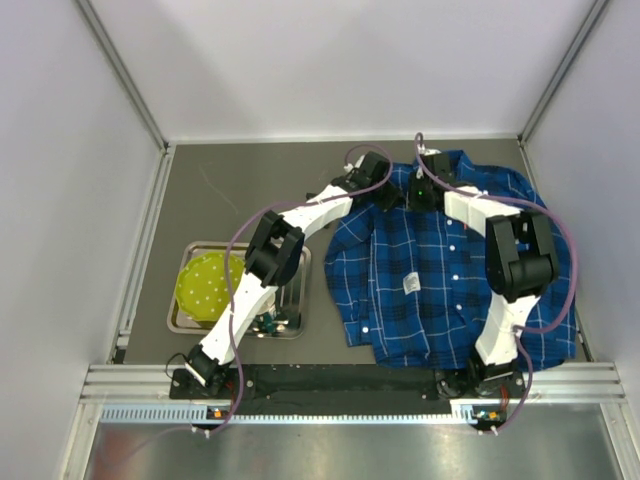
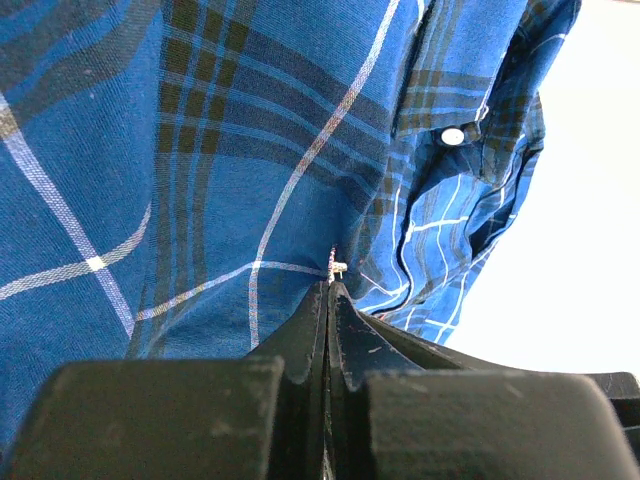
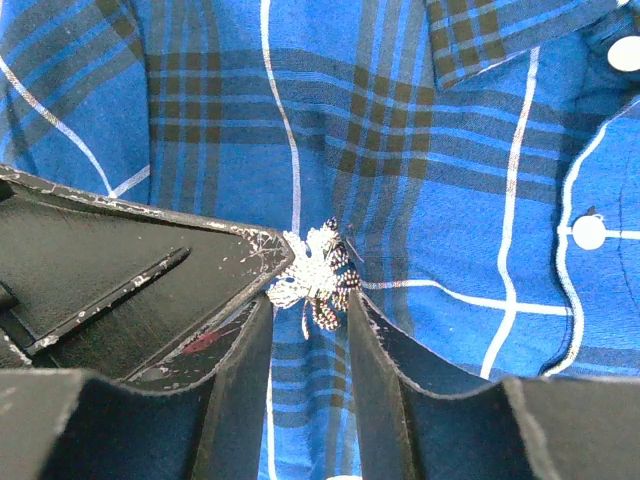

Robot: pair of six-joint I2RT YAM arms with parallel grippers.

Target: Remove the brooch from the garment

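Note:
The blue plaid garment lies flat at the table's right. Both grippers meet near its collar, so the brooch is hidden in the top view. In the right wrist view the brooch, a white-silvery beaded cluster with dark parts, sits on the cloth. It lies at the tips of my right gripper, whose jaws stand apart on either side of it. My left gripper touches the brooch's left edge. In the left wrist view it is shut on a pinch of shirt cloth, with a tiny silvery bit at its tip.
A metal tray at the left holds a yellow-green perforated dish. A white cloth tag lies on the shirt front, with white buttons along the placket. White enclosure walls stand on three sides.

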